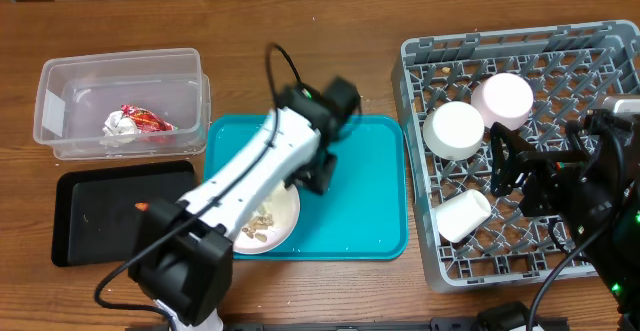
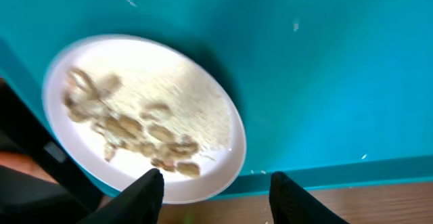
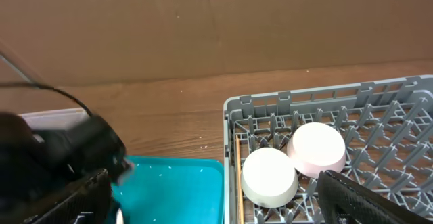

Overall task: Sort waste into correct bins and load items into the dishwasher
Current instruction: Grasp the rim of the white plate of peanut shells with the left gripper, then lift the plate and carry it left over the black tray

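A round pale plate [image 2: 142, 109] with beige food scraps [image 2: 128, 126] sits on the teal tray's front left part. My left gripper [image 2: 216, 176] hovers open over the plate's near rim, nothing held; it is also in the overhead view [image 1: 317, 176]. The clear tub [image 1: 120, 101] holds the white tissue [image 1: 118, 126] and red wrapper [image 1: 148, 121]. An orange carrot piece [image 1: 142, 207] lies in the black tray [image 1: 100, 216]. The grey dish rack [image 1: 440, 261] holds white bowls [image 1: 453, 129] [image 1: 463, 214] and a pink bowl [image 1: 502, 98]. My right gripper [image 1: 500, 166] stands wide open above the rack. Thin wooden chopsticks [image 3: 237, 183] lie along the rack's left wall.
The teal tray [image 1: 370, 201] lies between the black tray and the rack, with small crumbs on it. My left arm [image 1: 240, 186] stretches diagonally over the tray's left half. Bare wooden table runs along the back.
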Controlling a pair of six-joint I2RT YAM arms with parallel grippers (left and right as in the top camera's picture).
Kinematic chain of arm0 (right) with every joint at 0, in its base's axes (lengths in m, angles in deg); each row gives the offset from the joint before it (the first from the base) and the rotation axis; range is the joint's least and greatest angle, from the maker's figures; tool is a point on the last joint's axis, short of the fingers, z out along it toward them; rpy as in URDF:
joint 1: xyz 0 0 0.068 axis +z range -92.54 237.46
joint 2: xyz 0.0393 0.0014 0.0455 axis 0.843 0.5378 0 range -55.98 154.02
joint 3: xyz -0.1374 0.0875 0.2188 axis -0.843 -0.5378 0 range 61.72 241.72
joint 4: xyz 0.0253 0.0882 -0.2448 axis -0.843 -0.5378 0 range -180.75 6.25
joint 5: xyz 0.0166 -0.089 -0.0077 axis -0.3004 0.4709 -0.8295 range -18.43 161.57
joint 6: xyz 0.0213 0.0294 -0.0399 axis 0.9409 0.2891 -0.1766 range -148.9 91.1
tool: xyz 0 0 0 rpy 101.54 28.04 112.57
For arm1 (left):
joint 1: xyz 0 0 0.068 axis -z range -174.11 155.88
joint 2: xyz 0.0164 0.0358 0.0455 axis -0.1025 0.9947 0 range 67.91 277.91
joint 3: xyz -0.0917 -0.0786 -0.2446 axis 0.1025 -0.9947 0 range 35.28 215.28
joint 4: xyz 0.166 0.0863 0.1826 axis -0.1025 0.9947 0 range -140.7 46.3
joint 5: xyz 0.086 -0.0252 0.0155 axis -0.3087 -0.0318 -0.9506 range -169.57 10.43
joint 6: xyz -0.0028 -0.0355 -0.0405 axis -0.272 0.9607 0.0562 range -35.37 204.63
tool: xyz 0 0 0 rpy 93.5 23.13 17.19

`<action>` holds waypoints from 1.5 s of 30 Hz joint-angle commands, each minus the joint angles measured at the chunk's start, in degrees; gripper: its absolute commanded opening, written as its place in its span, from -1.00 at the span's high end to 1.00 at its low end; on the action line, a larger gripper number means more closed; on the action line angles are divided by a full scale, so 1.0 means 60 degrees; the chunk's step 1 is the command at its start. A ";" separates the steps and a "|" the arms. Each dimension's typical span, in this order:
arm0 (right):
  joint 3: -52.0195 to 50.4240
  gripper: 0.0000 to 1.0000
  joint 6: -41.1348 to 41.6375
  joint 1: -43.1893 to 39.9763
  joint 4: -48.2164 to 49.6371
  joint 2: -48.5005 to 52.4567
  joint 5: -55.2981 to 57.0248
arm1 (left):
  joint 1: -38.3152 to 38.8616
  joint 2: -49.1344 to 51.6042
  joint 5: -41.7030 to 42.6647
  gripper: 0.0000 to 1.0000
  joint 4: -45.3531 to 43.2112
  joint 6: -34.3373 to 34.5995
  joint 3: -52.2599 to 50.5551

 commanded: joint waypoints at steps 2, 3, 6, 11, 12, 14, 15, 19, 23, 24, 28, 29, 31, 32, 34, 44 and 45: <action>0.0058 -1.00 0.0025 0.0018 0.0051 -0.0025 0.0047 | 0.0681 -0.0066 -0.0393 0.00 -0.0882 0.1166 -0.1486; 0.0058 -1.00 0.0025 0.0018 0.0051 -0.0025 0.0047 | 0.0758 -0.0066 -0.0397 0.08 -0.1290 0.1198 -0.1876; 0.0058 -1.00 0.0025 0.0018 0.0051 -0.0025 0.0047 | 0.0812 -0.0058 -0.0477 0.28 -0.2248 0.1202 -0.2769; 0.0058 -1.00 0.0025 0.0018 0.0051 -0.0025 0.0047 | 0.0809 -0.0055 -0.0725 0.55 -0.3646 0.1191 -0.3923; 0.0058 -1.00 0.0029 0.0018 0.0051 -0.0025 0.0047 | 0.0809 -0.0055 -0.0798 0.59 -0.3752 0.1184 -0.4003; 0.0058 -1.00 0.0029 0.0018 0.0051 -0.0025 0.0047 | 0.0812 -0.0055 -0.0889 0.69 -0.3942 0.1133 -0.4065; 0.0058 -1.00 0.0029 0.0018 0.0051 -0.0025 0.0047 | 0.0820 -0.0055 -0.0889 0.74 -0.4044 0.1060 -0.4076; 0.0058 -1.00 0.0025 0.0018 0.0051 -0.0025 0.0047 | 0.0827 -0.0055 -0.0867 0.92 -0.4313 0.0681 -0.4076; 0.0058 -1.00 0.0029 0.0018 0.0051 -0.0025 0.0047 | 0.0827 -0.0058 -0.1275 0.92 -0.4182 0.0692 -0.3901; 0.0058 -1.00 0.0029 0.0018 0.0051 -0.0025 0.0047 | 0.0827 -0.0058 -0.1304 0.92 -0.4047 0.0699 -0.3734; 0.0058 -1.00 0.0025 0.0018 0.0051 -0.0025 0.0047 | 0.0838 -0.0069 -0.1526 0.91 -0.2900 0.1188 -0.2401; 0.0058 -1.00 0.0029 0.0018 0.0051 -0.0025 0.0047 | 0.0849 -0.0098 -0.1606 0.91 -0.2630 0.1304 -0.2051; 0.0058 -1.00 0.0029 0.0018 0.0051 -0.0025 0.0047 | 0.0900 -0.0178 -0.1778 0.92 -0.2164 0.1588 -0.1406; 0.0058 -1.00 0.0029 0.0018 0.0051 -0.0025 0.0047 | 0.0936 -0.0240 -0.1796 0.91 -0.2011 0.1687 -0.1129; 0.0058 -1.00 0.0029 0.0018 0.0051 -0.0025 0.0047 | 0.0951 -0.0379 -0.1789 0.92 -0.1840 0.1876 -0.0747; 0.0058 -1.00 0.0025 0.0018 0.0051 -0.0025 0.0047 | 0.0583 -0.2025 -0.2204 0.92 -0.0397 0.3595 -0.0572; 0.0058 -1.00 0.0029 0.0018 0.0051 -0.0025 0.0047 | 0.0477 -0.2248 -0.2193 0.91 -0.0193 0.3712 -0.0572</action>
